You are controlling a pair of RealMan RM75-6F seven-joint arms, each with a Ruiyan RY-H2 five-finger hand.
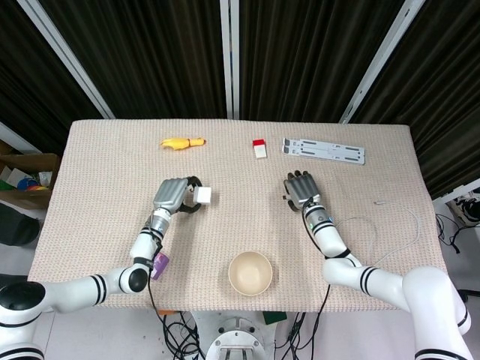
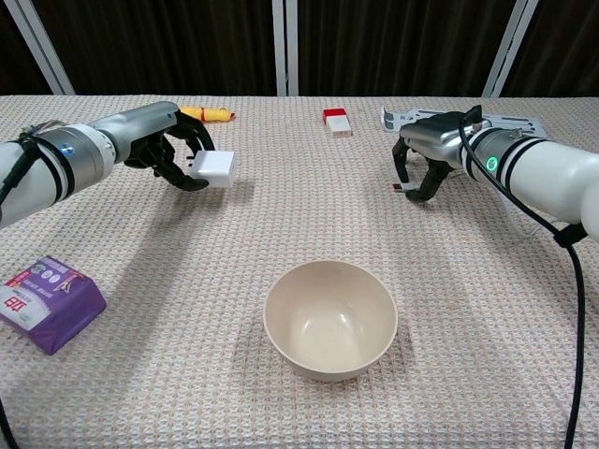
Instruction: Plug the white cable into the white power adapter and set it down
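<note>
My left hand (image 2: 161,150) grips the white power adapter (image 2: 214,166) just above the table at the left; in the head view the left hand (image 1: 172,195) has the adapter (image 1: 204,195) at its fingertips. My right hand (image 2: 427,161) is palm down with its fingers curled over the cable's small dark plug end (image 2: 397,188), which lies on the cloth. The fingertips sit right at the plug, but whether they pinch it is unclear. The white cable (image 1: 405,232) loops away to the right of the right hand (image 1: 301,187).
A cream bowl (image 2: 330,318) stands at the front centre. A purple packet (image 2: 51,301) lies front left. At the back are a yellow toy (image 2: 208,113), a red and white box (image 2: 337,122) and a grey-white stand (image 1: 323,151).
</note>
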